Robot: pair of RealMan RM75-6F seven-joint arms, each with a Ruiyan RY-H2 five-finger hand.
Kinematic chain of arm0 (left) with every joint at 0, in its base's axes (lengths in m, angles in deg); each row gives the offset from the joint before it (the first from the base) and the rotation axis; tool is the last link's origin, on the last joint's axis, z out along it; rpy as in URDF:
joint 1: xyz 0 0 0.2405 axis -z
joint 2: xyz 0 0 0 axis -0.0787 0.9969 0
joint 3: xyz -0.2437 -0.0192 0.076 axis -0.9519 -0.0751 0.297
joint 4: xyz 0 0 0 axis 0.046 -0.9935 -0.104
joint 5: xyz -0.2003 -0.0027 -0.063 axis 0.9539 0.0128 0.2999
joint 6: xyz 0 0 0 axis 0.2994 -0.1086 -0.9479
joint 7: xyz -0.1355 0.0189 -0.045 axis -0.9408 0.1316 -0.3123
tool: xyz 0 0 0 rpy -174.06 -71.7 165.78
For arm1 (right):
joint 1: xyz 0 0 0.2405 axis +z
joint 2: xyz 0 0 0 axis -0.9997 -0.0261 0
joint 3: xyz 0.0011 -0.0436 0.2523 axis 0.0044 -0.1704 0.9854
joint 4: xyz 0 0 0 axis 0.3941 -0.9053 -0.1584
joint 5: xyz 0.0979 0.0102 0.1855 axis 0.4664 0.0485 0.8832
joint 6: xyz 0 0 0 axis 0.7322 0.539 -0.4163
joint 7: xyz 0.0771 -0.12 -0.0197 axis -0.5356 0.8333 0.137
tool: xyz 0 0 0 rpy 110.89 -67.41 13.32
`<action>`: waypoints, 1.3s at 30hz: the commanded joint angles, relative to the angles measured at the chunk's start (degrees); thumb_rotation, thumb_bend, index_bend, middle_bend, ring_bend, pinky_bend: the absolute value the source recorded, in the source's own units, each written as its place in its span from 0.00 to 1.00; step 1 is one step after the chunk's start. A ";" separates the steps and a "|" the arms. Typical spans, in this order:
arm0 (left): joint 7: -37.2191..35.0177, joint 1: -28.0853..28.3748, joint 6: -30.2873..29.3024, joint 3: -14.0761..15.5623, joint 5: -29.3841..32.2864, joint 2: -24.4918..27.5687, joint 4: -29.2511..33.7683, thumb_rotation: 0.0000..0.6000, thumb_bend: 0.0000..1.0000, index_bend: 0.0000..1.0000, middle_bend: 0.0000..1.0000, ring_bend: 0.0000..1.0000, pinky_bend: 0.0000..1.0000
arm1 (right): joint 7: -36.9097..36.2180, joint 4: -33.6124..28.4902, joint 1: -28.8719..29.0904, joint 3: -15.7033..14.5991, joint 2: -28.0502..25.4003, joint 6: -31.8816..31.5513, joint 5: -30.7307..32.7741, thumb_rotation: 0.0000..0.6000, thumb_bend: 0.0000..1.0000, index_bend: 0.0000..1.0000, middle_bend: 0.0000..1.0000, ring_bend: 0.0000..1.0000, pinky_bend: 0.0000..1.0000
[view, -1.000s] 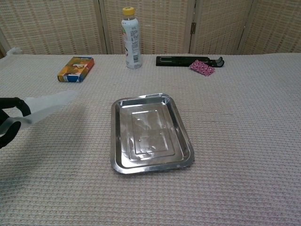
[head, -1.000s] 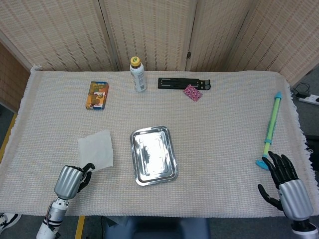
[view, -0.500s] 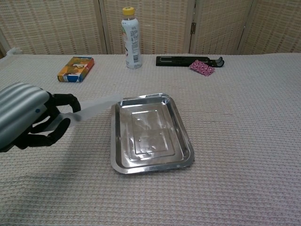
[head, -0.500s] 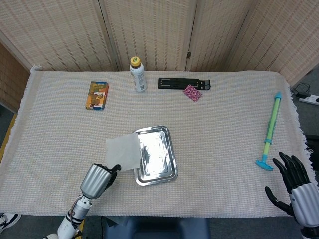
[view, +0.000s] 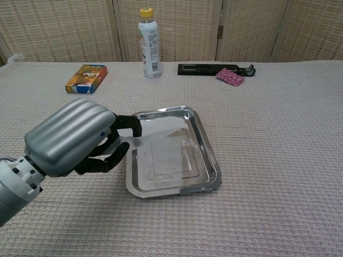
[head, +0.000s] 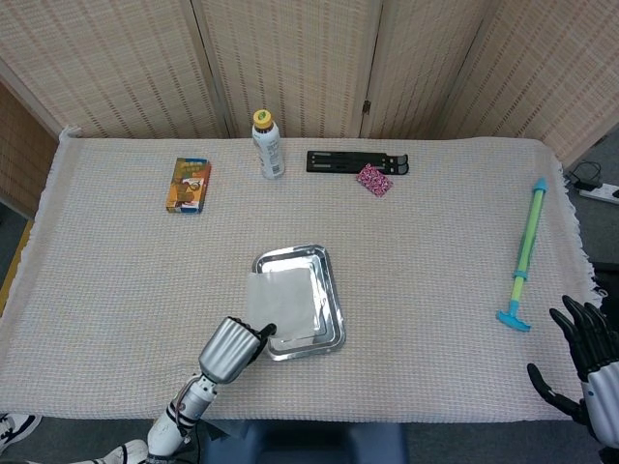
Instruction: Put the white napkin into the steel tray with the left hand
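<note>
White woven cloth covers the desk (head: 116, 280). Far left: orange box (head: 189, 185), label too small to read. Left hand (head: 230, 350) sits at the near-left corner of the steel tray (head: 335, 307); its fingers (view: 124, 124) pinch the near-left corner of the white napkin (head: 282, 302). Silver back of the hand blocks little of the grip in the chest view, so the dark thumb and fingers show at the napkin edge. Forearm cut off at the bottom of the head view and the left edge of the chest view. Napkin is spread over the left and middle of the tray, left edge overhanging the tray's left rim; can't tell whether it lies flat on the tray floor or is held just above it. In the chest view it reads as a pale, half see-through sheet, hard to separate from the metal. Behind the tray: drink bottle (head: 268, 145), upright, yellow cap. Right of it a black flat tool (head: 356, 161) with a pink patterned item (head: 373, 180) touching its right part. Far right: blue-green pump toy (head: 523, 255) near the desk edge. Right hand (head: 593, 360) at the bottom right corner, partly cropped, fingers spread, holding nothing; only the head view shows it.
</note>
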 commanded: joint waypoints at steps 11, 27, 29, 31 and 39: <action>0.74 4.07 5.79 -0.81 2.96 -4.65 -4.91 1.00 0.62 0.49 1.00 1.00 1.00 | -1.86 -0.08 -0.09 0.74 -0.78 0.21 1.31 1.00 0.41 0.00 0.00 0.00 0.00; 1.35 5.35 7.68 -1.62 7.15 -6.04 -7.17 1.00 0.57 0.36 1.00 1.00 1.00 | -1.77 -0.29 0.06 1.05 -0.80 1.00 1.52 1.00 0.41 0.00 0.00 0.00 0.00; 1.65 5.31 7.69 -1.54 7.47 -5.99 -6.71 1.00 0.47 0.31 1.00 1.00 1.00 | -1.69 -0.36 0.07 1.06 -0.79 1.06 1.49 1.00 0.41 0.00 0.00 0.00 0.00; 2.03 5.27 7.58 -1.40 7.67 -5.82 -6.05 1.00 0.41 0.29 1.00 1.00 1.00 | -1.63 -0.42 0.00 1.09 -0.80 0.89 1.39 1.00 0.41 0.00 0.00 0.00 0.00; 3.46 5.08 6.98 -0.39 7.64 -4.90 -2.75 1.00 0.29 0.25 1.00 1.00 1.00 | -1.63 -0.54 -0.18 0.98 -0.85 0.55 0.85 1.00 0.41 0.00 0.00 0.00 0.00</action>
